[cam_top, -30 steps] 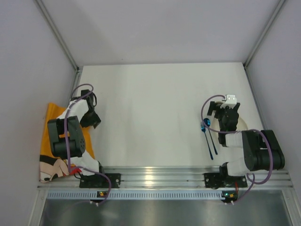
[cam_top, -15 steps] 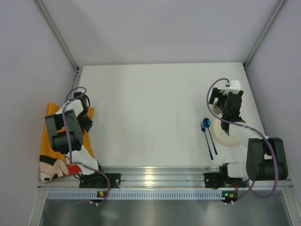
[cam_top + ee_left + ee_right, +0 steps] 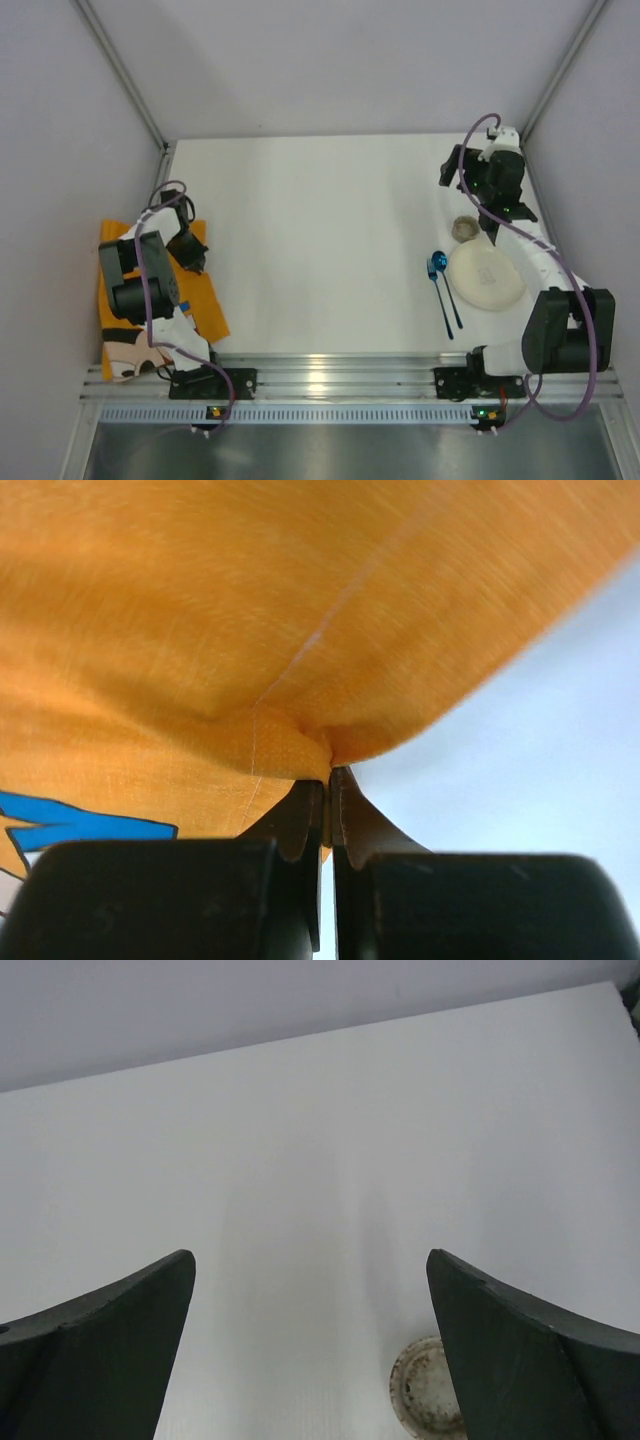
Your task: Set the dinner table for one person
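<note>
Counter (image 3: 330, 240) lying beneath both tools, mat-laying seemingly in hand: left tool (image 3: 328, 785) clamped on orange mat (image 3: 250, 630) edge, right tool (image 3: 310, 1260) spread apart above small dish (image 3: 425, 1398); next, likely dragging mat inward without losing grip.

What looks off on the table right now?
The orange cartoon-print cloth mat sits skewed and bunched at the near left, a fold pinched in the left gripper. The small round cream dish looks brown-speckled inside.
</note>
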Controlling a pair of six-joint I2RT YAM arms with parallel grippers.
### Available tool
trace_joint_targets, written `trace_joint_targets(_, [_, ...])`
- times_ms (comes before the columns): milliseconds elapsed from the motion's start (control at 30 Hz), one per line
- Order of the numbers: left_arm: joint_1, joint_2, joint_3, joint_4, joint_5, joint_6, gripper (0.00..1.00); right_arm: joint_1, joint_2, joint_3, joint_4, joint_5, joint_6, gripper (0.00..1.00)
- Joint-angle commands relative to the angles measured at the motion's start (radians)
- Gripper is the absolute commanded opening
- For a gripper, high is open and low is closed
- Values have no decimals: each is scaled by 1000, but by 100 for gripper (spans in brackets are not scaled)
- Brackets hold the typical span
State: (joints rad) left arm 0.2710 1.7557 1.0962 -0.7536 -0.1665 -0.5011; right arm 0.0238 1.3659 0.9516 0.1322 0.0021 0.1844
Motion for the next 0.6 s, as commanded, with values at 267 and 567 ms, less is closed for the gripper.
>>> trace_joint_targets(267, [-499,174,419,53,229,-267,0,16,82,314,-422,-139,101,100])
trace_joint_targets(567, [-751,545,910,-67,298,-306,0,31,-142,231,-540,-70,70,100])
